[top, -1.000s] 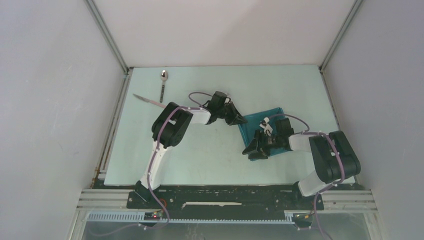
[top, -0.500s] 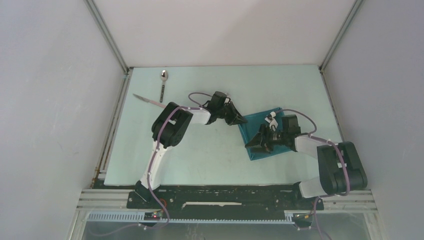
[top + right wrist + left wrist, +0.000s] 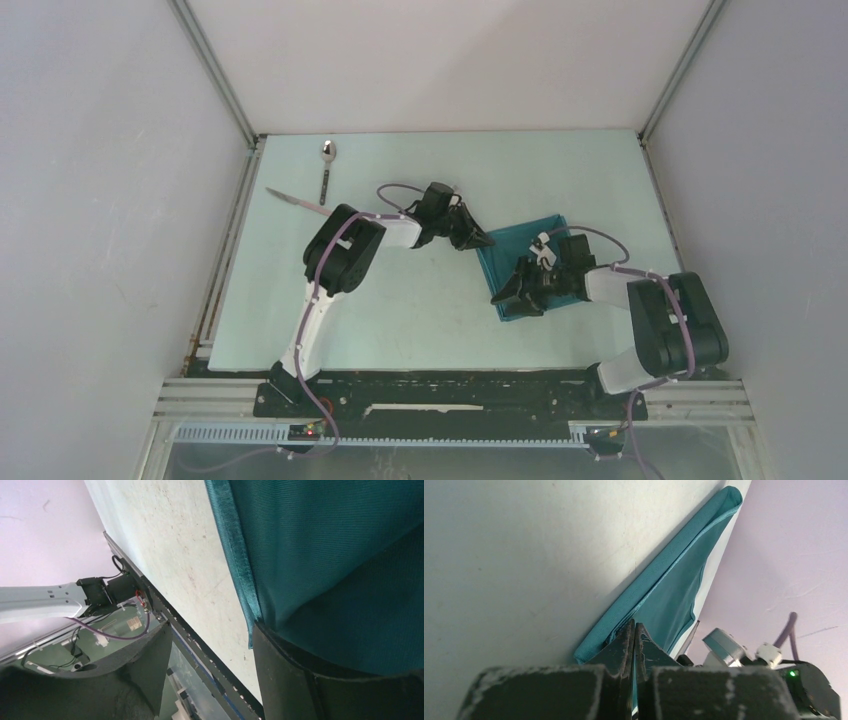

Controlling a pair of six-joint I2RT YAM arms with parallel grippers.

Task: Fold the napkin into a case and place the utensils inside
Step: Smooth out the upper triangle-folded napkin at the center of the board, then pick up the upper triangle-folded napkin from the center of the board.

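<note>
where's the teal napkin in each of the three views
Top external: teal square cloth napkin, right of centre.
Left wrist: napkin stretches up and right from the middle.
Right wrist: napkin fills the upper right.
Shared landmark: pale green table top beside its hem.

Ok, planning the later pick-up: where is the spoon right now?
Top view: the spoon lies near the far left corner of the table, bowl at the far end, just beyond the knife and left of the napkin.

Left elbow over knife end
</note>
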